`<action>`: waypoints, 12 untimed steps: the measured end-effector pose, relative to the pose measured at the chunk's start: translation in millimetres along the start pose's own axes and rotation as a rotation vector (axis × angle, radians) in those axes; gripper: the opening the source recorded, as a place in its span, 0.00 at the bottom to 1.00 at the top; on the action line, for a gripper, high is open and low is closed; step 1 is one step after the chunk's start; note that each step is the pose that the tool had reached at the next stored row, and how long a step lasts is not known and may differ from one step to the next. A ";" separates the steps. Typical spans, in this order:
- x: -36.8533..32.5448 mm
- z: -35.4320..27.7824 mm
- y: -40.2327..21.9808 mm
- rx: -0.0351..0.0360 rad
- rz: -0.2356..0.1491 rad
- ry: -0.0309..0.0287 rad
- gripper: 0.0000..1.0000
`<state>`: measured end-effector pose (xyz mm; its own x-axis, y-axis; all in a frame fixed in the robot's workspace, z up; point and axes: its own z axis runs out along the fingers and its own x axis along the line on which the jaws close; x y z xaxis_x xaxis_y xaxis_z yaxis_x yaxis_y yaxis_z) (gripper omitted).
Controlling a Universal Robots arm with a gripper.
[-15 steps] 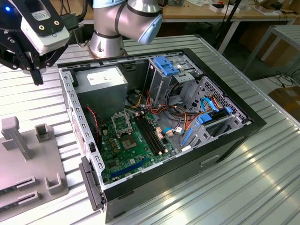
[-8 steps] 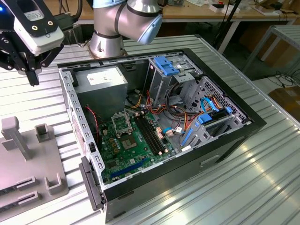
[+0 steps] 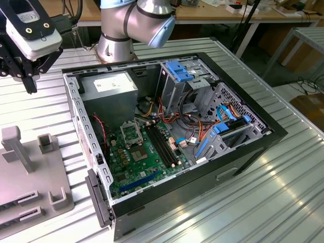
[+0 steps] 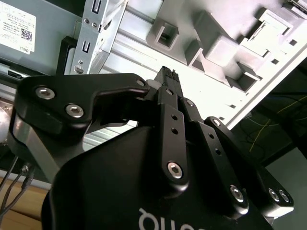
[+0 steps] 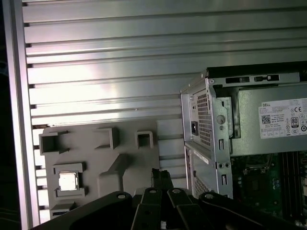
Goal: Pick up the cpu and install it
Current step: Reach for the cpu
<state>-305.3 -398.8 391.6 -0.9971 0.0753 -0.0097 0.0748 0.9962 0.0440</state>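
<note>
Gripper (image 3: pixel 30 85) hangs over ribbed table (image 3: pixel 253 202) beside open computer case (image 3: pixel 243 158), fingers pressed together, pinching nothing. Cpu (image 5: pixel 68 181) lies in recess of grey holder tray (image 5: pixel 124 158), apart from gripper. Socket (image 3: pixel 132 132) on motherboard (image 3: pixel 147 164) looks vacant, so pickup and install both appear undone. Socket interior hard to make out; tray cut off at exterior view's left.

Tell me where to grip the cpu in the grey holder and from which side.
Take the cpu by two opposite edges, jaws coming straight down from above. It lies flat, metal top up, in a shallow pocket of the grey holder, whose walls likely block a sideways approach; choose edges where those walls leave gaps.
</note>
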 end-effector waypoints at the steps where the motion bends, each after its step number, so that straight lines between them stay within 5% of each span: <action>1: 1.6 0.1 -0.1 0.0000 0.000 0.0001 0.11; 12: 15.4 0.0 -1.2 0.0001 0.000 0.0021 0.11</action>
<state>-320.7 -398.9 391.3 -0.9971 0.0752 -0.0076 0.0748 0.9962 0.0439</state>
